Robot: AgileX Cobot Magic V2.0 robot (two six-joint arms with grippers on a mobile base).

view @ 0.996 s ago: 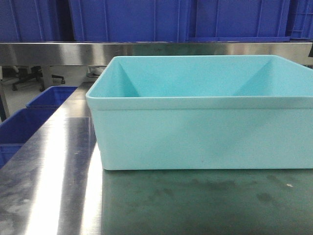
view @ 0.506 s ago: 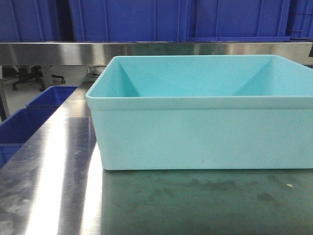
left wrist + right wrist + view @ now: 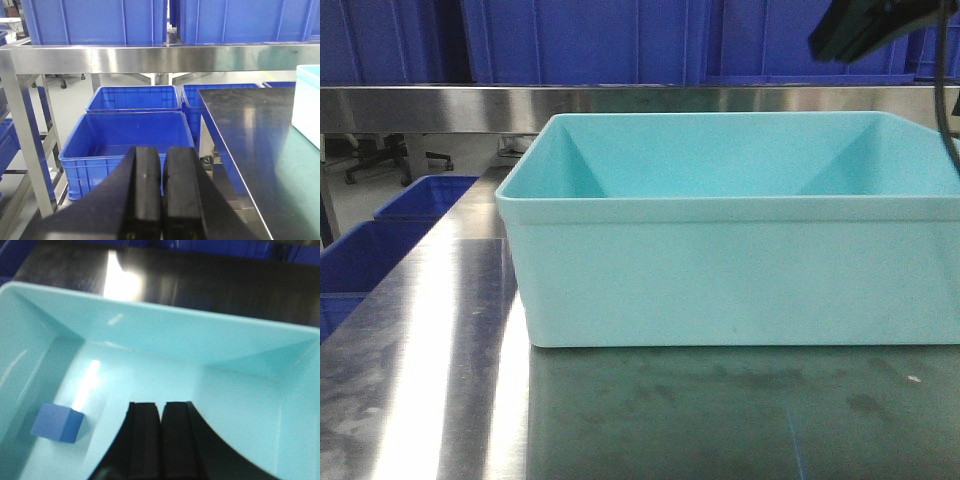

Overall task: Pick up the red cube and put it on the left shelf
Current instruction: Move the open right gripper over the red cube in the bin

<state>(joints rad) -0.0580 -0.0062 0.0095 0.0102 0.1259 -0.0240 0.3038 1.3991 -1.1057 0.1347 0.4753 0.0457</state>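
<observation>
While the left gripper (image 3: 163, 160) hangs beyond the left edge of the steel table (image 3: 250, 130), its two black fingers pressed flat together with nothing between them, we look past it at blue floor crates (image 3: 115, 172). Above them runs a steel shelf (image 3: 150, 57) carrying more blue crates (image 3: 100, 20). Moving right, the table bears a teal bin (image 3: 720, 270), which stands upright on the darker green part of the tabletop. Inside the bin, near the left wall as the right wrist camera sees it, a blue cube (image 3: 56, 422) lies on the bin's floor. The right gripper (image 3: 160, 412) hovers above the bin's interior, its fingers likewise clenched against each other and empty. From the front we see it only as a dark shape in the upper right corner. We cannot tell where the red cube is; no view shows it.
</observation>
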